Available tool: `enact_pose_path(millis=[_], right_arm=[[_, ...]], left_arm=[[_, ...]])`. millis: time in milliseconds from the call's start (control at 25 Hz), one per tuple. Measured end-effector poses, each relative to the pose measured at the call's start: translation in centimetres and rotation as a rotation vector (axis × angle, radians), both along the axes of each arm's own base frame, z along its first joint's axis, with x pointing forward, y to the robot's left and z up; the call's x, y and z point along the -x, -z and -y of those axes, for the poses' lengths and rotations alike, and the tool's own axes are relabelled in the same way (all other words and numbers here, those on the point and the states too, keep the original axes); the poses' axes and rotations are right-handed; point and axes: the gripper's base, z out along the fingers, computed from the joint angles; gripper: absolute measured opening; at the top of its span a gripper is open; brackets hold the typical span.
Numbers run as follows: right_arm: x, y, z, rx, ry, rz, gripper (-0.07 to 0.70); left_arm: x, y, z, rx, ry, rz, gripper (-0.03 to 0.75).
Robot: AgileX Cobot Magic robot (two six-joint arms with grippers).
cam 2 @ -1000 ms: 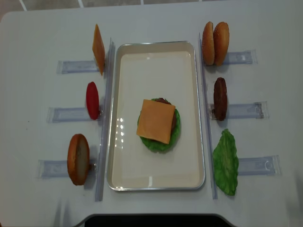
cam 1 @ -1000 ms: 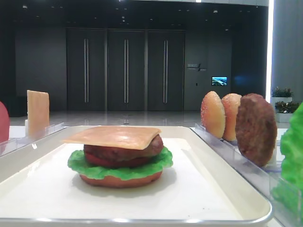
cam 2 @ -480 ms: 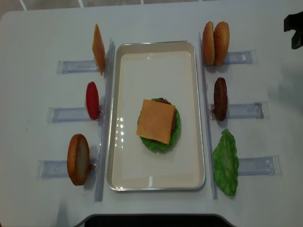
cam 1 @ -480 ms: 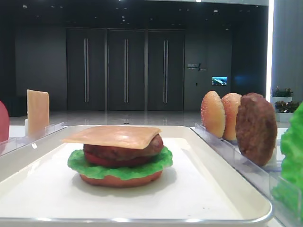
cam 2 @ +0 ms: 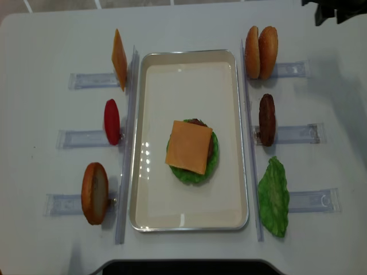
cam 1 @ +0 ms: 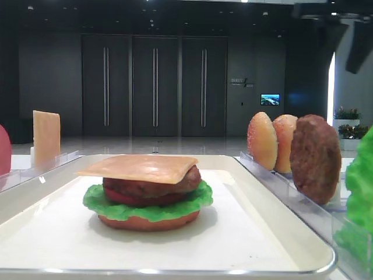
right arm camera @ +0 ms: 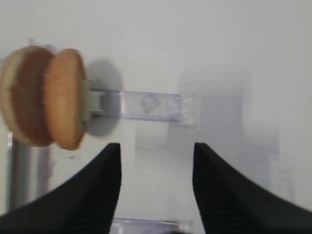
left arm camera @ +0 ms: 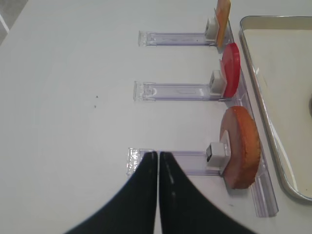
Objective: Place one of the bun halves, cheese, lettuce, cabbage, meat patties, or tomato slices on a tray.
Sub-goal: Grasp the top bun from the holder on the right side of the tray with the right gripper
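A white tray (cam 2: 189, 52) holds a stacked burger topped by a cheese (cam 2: 189, 146) square over a patty, lettuce (cam 2: 198, 173) and a flat bun. Two domed bun halves (cam 2: 261, 52) stand on edge in the far right rack. My right gripper (right arm camera: 156, 148) hovers open and empty beside them, with the bun halves (right arm camera: 44, 97) to its upper left. From above, the right gripper (cam 2: 335, 10) is only a dark shape at the far right corner. My left gripper (left arm camera: 157, 154) is shut on nothing, short of the near left rack.
The right-hand racks also hold a meat patty (cam 2: 266, 119) and a lettuce leaf (cam 2: 273, 196). The left-hand racks hold a cheese slice (cam 2: 119, 59), a tomato slice (cam 2: 112, 121) and a flat bottom bun (cam 2: 95, 192). Long clear rails run along both sides of the tray.
My right arm came in from the right edge and moved to the far right corner near the bun halves. The food and the tray have not moved.
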Motion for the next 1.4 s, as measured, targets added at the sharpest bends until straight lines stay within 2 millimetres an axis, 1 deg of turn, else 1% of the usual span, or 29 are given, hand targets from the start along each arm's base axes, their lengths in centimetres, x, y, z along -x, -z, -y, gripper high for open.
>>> enact_pose_path(millis=[120,200,280,360,520,640,880,1080,1400], right_arm=[[0.3,0.1,-5.4,0.007,-0.089,0.017,0.328],[0.5,0.3,-8.2,-0.002,-0.13,0.035,0.328],[0.5,0.7,-10.2,-0.017,-0.151,0.043,0.33],[0.3,1.0,-11.2,-0.026,-0.157,0.043,0.344],[-0.3,2.0,-11.5,-0.018,-0.146,0.026,0.398],[-0.6,2.7,-11.6,-0.013,-0.146,0.024,0.423],[-1.4,4.2,-11.9,-0.007,-0.149,0.019,0.432],[-1.9,6.1,-12.2,0.009,-0.15,-0.015,0.433],[-2.5,7.8,-12.4,0.03,-0.157,-0.026,0.433]], left_arm=[[0.0,0.0,0.0,0.0,0.0,0.0,-0.001],[0.0,0.0,0.0,0.0,0.0,0.0,-0.001],[0.0,0.0,0.0,0.0,0.0,0.0,-0.001],[0.0,0.0,0.0,0.0,0.0,0.0,-0.001],[0.0,0.0,0.0,0.0,0.0,0.0,-0.001],[0.0,0.0,0.0,0.0,0.0,0.0,-0.001],[0.0,0.0,0.0,0.0,0.0,0.0,-0.001],[0.0,0.0,0.0,0.0,0.0,0.0,-0.001],[0.0,0.0,0.0,0.0,0.002,0.0,-0.001]])
